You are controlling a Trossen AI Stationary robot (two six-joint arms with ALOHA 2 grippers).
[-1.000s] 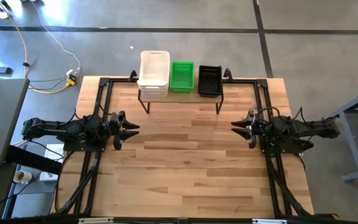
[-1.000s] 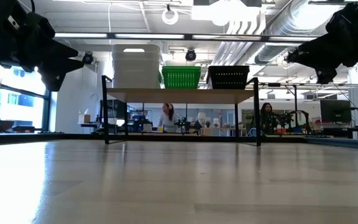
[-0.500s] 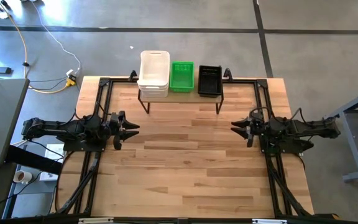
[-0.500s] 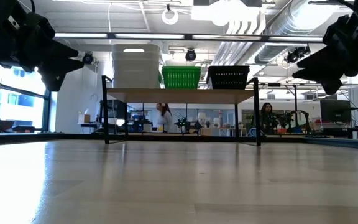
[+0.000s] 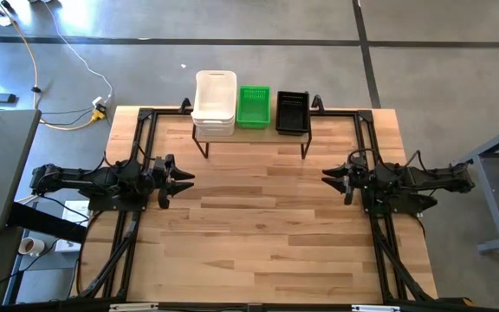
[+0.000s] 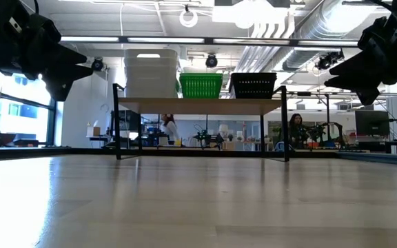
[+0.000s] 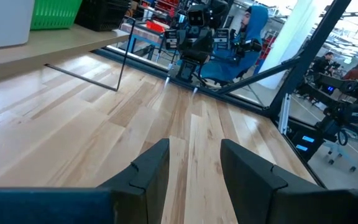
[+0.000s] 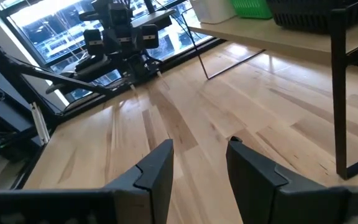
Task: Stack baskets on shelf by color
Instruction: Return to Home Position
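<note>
The shelf (image 5: 249,132) stands at the table's far edge, middle. On its plank top rest three stacks by their bottoms: white baskets (image 5: 215,102) on the left, green baskets (image 5: 253,106) in the middle, black baskets (image 5: 292,111) on the right. In the low view the white stack (image 6: 150,72) is tallest. My left gripper (image 5: 187,178) hovers open near the table's left edge, my right gripper (image 5: 327,177) open near the right edge. Both point toward the table's middle, well short of the shelf, and hold nothing.
Black metal frames run along the table's left (image 5: 137,156) and right (image 5: 372,156) sides under the arms. Bare wooden tabletop (image 5: 258,225) lies between the grippers and in front of the shelf. People move about in the room behind the table (image 6: 167,127).
My right gripper has sunk a little and tipped downward, then kept still; its fingers stay open. A person in the room behind has walked toward the left. The baskets and the shelf have not moved.
</note>
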